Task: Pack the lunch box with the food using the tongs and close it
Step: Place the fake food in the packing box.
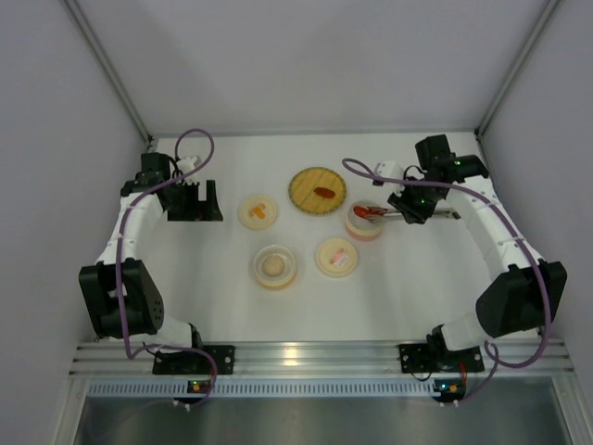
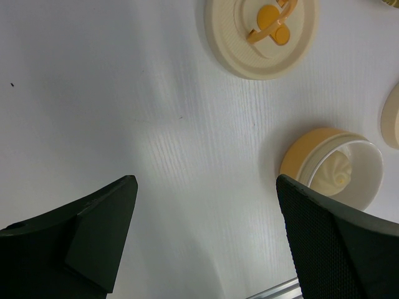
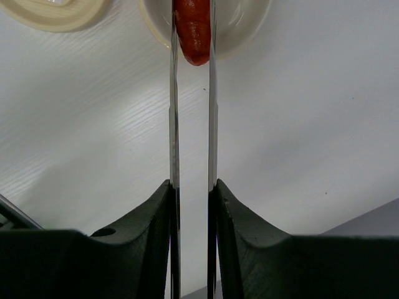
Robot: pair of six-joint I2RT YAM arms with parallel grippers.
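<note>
From above and behind I see the whole table [image 1: 398,297]; each wrist view looks down closely, sharing one bowl with it: orange bowl [image 2: 299,156] left, pink bowl [image 1: 364,234] right.

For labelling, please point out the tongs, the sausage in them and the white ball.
tongs [image 3: 174,124], right wrist view, left blade
sausage [image 3: 194,31], right wrist view, middle
white ball [image 2: 331,176], left wrist view, middle

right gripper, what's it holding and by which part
The right gripper is shut on the tongs, squeezing both arms around mid-length. Their tips pinch a sausage piece over a bowl. The left gripper is open and holds nothing.
</note>
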